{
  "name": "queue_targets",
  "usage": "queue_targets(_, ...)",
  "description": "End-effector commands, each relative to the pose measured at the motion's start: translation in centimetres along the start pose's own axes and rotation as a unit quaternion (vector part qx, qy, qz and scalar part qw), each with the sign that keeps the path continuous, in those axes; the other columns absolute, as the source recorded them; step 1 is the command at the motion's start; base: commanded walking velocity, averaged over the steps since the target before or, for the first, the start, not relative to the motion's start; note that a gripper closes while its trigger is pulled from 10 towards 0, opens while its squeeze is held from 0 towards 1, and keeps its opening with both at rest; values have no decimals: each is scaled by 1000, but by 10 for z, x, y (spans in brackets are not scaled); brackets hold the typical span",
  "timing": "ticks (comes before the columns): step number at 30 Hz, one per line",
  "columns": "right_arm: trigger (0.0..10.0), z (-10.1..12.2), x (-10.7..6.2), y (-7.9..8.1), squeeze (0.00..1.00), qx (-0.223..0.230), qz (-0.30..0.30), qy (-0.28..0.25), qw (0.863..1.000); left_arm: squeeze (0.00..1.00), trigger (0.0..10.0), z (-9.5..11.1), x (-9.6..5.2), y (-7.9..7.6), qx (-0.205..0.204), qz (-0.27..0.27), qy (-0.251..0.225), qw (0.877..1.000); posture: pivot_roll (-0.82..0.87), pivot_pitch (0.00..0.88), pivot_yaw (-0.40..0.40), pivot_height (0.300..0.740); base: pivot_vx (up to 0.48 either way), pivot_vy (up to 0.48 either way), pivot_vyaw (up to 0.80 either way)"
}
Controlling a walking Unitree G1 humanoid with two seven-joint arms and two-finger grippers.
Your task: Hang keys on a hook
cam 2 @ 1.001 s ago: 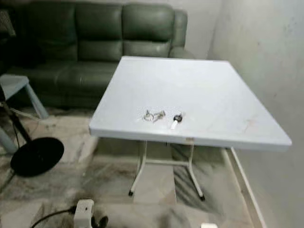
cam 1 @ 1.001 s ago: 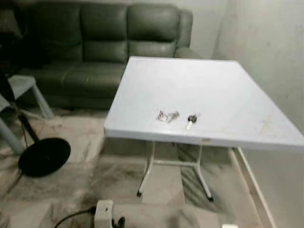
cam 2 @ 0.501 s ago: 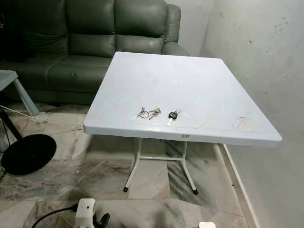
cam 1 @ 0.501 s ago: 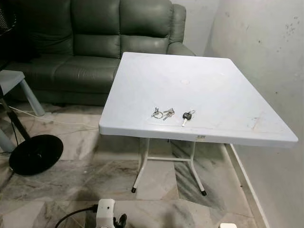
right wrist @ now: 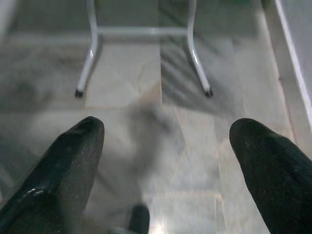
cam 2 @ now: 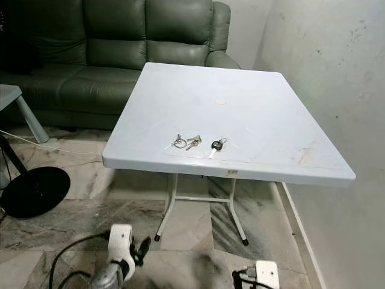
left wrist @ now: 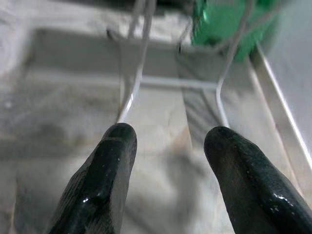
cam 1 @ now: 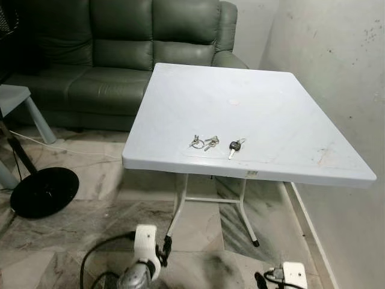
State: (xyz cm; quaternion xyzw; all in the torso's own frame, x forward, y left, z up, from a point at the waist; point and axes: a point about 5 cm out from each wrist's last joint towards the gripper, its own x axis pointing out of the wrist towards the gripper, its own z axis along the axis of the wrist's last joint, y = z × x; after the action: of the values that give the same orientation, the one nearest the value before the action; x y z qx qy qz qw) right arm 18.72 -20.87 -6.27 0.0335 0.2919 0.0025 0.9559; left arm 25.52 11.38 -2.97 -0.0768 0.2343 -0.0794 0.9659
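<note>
From the head views, the keys [cam 1: 204, 143] lie near the front edge of the white tabletop [cam 1: 271, 114], a black-headed key [cam 1: 233, 147] just beside them. The left wrist view shows the left end effector [left wrist: 168, 146] open and empty above the floor; the right wrist view shows the right end effector [right wrist: 165, 146] wide open, also empty

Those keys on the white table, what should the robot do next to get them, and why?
Probably lift one arm toward the keys near the table front edge. Both the left gripper and right gripper hang low over the floor, fingers open and holding nothing.
</note>
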Motion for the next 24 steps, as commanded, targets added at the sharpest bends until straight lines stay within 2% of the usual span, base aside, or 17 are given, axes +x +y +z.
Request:
queue_targets(1, 10000, 11, 2, -4, 0, 7, -4, -29, 1000, 0, 10000, 12, 3, 1, -4, 15, -29, 999, 28, 0, -76, 740, 0, 0, 0)
queue_targets(5, 10000, 27, 9, 0, 0, 4, 5, -64, 998, 0, 10000, 35, 13, -3, -5, 27, -65, 998, 30, 0, -78, 740, 0, 0, 0)
queue_targets(7, 10000, 28, 9, 0, 0, 3, 7, -67, 998, 0, 10000, 37, 14, -3, -13, 22, -67, 997, 29, 0, -78, 740, 0, 0, 0)
queue_targets(9, 10000, 45, 14, 4, 0, 4, 14, -103, 995, 0, 10000, 63, 20, -2, -22, 15, -115, 993, 25, 0, -72, 740, 0, 0, 0)
queue_targets(10, 10000, 45, 14, 4, 0, 4, 14, -103, 995, 0, 10000, 63, 20, -2, -22, 15, -115, 993, 25, 0, -72, 740, 0, 0, 0)
queue_targets(15, 10000, 68, 18, 7, 0, 6, 25, -160, 987, 0, 10000, 93, 20, 11, -17, 21, -176, 984, 22, 0, -69, 740, 0, 0, 0)
queue_targets(16, 10000, 68, 18, 7, 0, 6, 25, -160, 987, 0, 10000, 93, 20, 11, -17, 21, -176, 984, 22, 0, -69, 740, 0, 0, 0)
queue_targets(18, 10000, 79, 19, 9, 0, 3, 29, -187, 982, 0, 10000, 103, 18, 20, -31, 36, -199, 979, 22, 0, -65, 740, 0, 0, 0)
queue_targets(24, 10000, 103, 18, 11, 0, 4, 34, -240, 970, 0, 10000, 127, 13, 30, -19, 36, -245, 969, 21, 0, -64, 740, 0, 0, 0)
